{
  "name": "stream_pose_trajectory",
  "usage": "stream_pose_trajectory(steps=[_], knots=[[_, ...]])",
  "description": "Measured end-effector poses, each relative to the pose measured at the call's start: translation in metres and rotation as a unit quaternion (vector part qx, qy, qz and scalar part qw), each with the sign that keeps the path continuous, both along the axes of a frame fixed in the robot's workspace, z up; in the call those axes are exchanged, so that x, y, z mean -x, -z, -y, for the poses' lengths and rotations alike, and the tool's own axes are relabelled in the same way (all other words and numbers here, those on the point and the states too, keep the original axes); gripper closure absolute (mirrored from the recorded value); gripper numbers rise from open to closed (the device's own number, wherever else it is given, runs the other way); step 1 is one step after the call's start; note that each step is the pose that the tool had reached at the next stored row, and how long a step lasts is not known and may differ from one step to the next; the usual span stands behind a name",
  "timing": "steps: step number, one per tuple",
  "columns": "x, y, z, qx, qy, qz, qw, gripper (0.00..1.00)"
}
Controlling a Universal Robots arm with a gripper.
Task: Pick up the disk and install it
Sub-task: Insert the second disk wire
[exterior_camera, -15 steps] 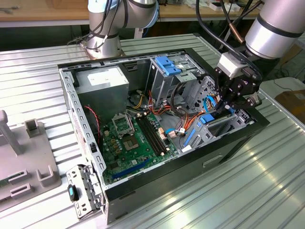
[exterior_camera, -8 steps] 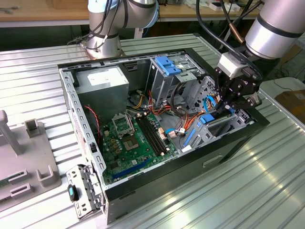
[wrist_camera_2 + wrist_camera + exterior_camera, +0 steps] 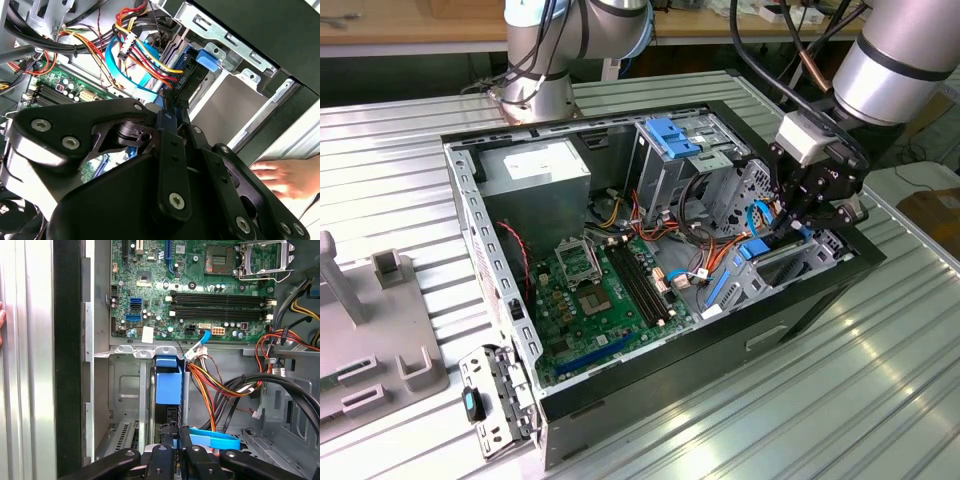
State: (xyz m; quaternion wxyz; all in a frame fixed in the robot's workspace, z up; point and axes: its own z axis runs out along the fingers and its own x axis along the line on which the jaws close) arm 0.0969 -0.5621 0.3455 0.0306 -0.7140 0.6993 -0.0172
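The disk [image 3: 168, 385] stands on edge in the drive bay at the front corner of the open computer case [image 3: 480, 230], its blue carrier rail facing the camera in the first wrist view. In the second wrist view the disk [image 3: 186, 82] shows as a dark edge with a blue tab beside the bay's grey metal wall. My gripper [image 3: 174, 434] is shut on the disk's edge, one black finger [image 3: 170, 145] on each side. In the exterior view my gripper [image 3: 788, 218] hangs over the case's right end, with the blue of the disk [image 3: 755, 250] just below it.
A green motherboard [image 3: 590, 290] lies in the case floor. Bundles of red, yellow and black cables [image 3: 225, 385] and a thin blue cable [image 3: 212, 440] run close beside the bay. A person's hand [image 3: 280, 175] rests on the table outside the case. A grey fixture [image 3: 375, 330] sits at the exterior view's left.
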Motion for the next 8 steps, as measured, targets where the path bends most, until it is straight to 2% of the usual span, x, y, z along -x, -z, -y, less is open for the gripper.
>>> stream_pose_trajectory(steps=[8], knots=[[0.0006,0.0018,0.0000,0.0002,0.000,0.0000,1.0000,0.84]])
